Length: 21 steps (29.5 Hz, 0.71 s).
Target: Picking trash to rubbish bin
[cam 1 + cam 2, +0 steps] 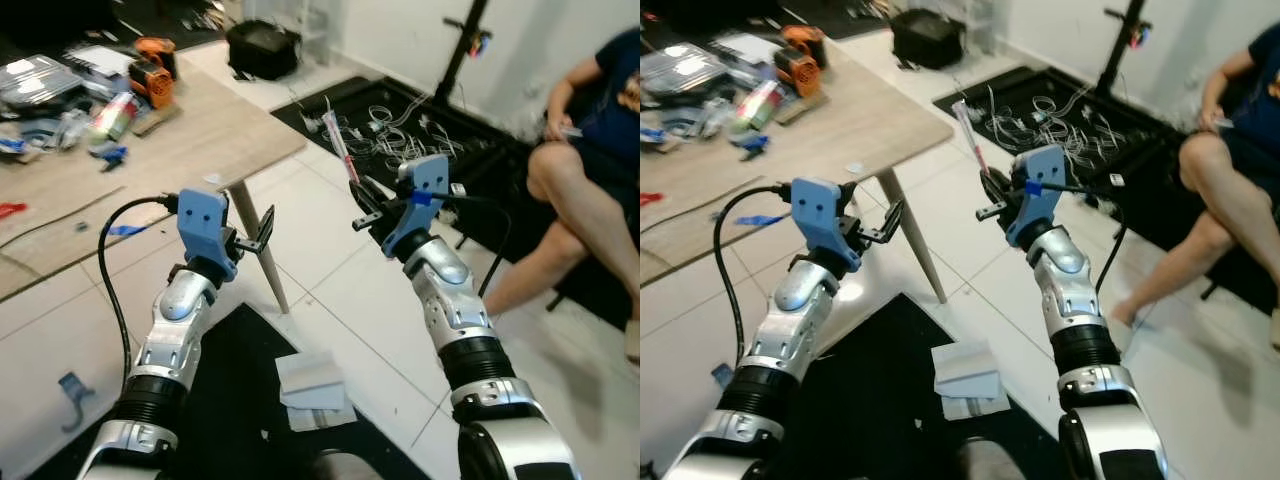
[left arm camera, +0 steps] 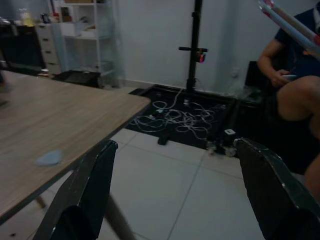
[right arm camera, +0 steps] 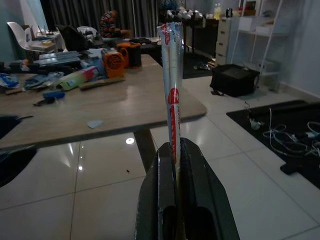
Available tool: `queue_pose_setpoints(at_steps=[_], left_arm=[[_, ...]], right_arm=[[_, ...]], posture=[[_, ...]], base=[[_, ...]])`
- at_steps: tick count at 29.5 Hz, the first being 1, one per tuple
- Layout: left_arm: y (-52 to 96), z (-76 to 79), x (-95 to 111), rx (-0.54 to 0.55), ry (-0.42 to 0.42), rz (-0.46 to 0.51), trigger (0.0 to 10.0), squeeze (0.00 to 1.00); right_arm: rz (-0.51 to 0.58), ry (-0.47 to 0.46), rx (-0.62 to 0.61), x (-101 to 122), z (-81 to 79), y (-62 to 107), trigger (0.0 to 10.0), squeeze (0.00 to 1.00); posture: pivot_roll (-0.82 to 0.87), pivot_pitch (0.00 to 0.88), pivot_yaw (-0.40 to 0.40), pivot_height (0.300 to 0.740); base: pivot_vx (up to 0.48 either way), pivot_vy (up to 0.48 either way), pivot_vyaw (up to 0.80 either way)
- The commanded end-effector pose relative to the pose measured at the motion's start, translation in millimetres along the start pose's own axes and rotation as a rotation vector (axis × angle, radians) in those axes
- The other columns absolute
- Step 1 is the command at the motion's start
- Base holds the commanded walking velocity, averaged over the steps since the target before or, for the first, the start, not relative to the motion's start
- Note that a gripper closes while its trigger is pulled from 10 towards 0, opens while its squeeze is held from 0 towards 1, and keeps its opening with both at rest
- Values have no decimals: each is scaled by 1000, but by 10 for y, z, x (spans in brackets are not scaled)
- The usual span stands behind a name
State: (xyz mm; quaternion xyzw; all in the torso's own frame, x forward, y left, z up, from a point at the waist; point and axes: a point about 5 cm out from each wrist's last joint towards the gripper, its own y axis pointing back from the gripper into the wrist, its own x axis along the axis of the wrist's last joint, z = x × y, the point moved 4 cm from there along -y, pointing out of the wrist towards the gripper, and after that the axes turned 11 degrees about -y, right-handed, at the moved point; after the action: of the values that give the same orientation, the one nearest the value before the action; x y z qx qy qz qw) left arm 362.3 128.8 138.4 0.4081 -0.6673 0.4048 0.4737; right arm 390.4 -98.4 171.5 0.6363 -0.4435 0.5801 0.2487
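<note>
A wooden table fills the eye views from 9 to 11 o'clock, strewn at its far end with tools, an orange device among them. At 3 o'clock a seated person has a bare leg stretched over the white tiles. Between them, at 12 to 1 o'clock, white cables lie tangled on a black mat by a black stand. Near 6 o'clock a folded pale paper rests on a dark mat.

The right gripper is raised at centre, its black fingers clamped on the trash, a long thin clear wrapper with red print, which sticks out from the fingertips toward 11 o'clock. The right wrist view adds detail: the wrapper is glossy, tube-like, crinkled at its tip, with a red band running lengthwise, pinched between the two closed fingers.

The left gripper hangs at 9 o'clock beside the table leg. Its wrist view shows the fingers spread wide apart, holding nothing, and shelving against the far wall.
</note>
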Motion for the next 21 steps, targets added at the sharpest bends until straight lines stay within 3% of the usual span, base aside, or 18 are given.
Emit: queue_pose_setpoints(at_steps=[1,21], left_arm=[[-5,34,-21,-15,-1,-10,10000,0],[-13,57,-34,-43,35,-13,10000,0]], right_arm=[[0,-7,-13,10,42,12,10000,0],[-1,-11,-10,13,42,6,10000,0]], posture=[[33,0,-33,740],[30,0,-30,740]], base=[[0,0,-800],[0,0,-800]])
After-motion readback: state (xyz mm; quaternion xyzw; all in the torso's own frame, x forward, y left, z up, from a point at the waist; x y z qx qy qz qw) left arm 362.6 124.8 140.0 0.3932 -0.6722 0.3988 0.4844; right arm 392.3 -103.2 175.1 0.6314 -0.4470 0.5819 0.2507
